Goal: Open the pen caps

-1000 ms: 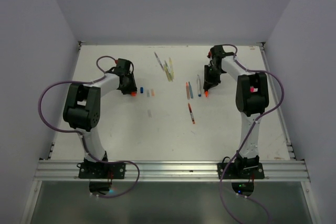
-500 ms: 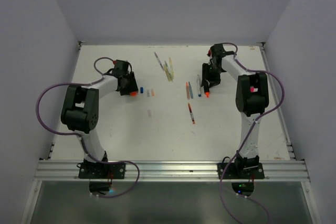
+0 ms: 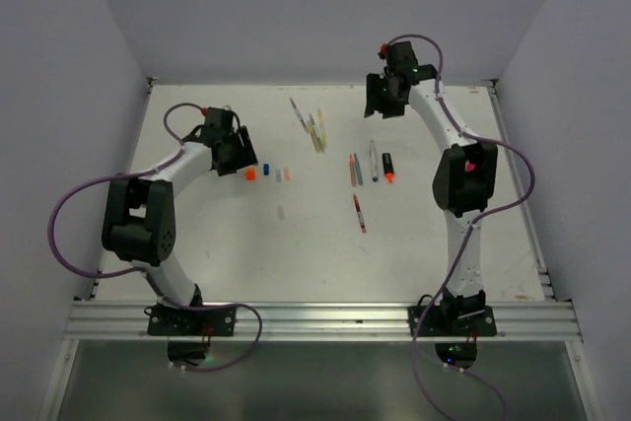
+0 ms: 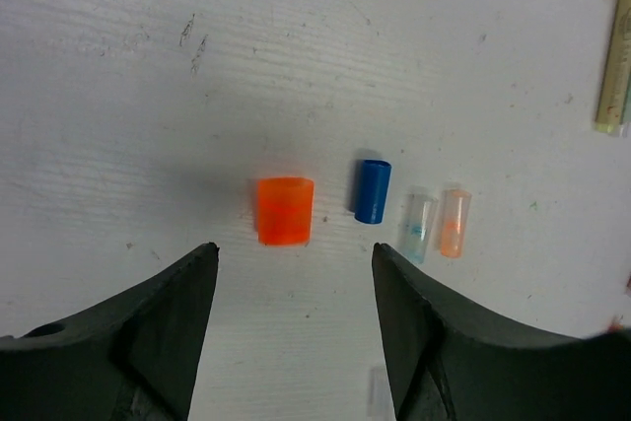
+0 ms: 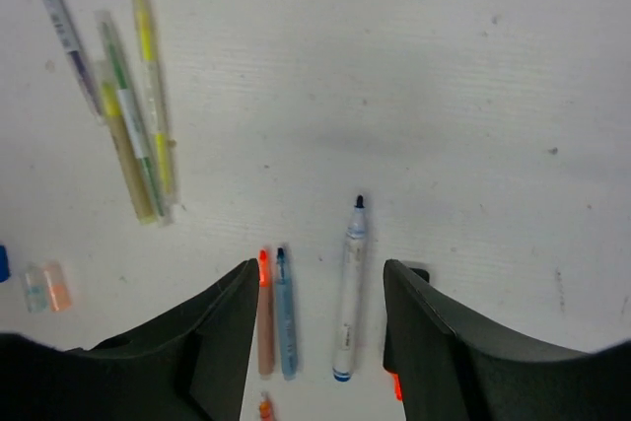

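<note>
From above: left gripper (image 3: 243,157) just beside the orange cap (image 3: 250,175); right gripper (image 3: 377,104) well apart from that cap. Left wrist: fingers (image 4: 148,342) wide apart, holding nothing, orange cap on the table (image 4: 444,46) just past their tips. Right wrist: fingers wide apart, empty, touching nothing.

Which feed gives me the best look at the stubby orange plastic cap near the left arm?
Left wrist view: the stubby orange plastic cap lies large, sharp and unobstructed mid-frame. Top external shows it only as a tiny orange speck. Right wrist misses it.
</note>
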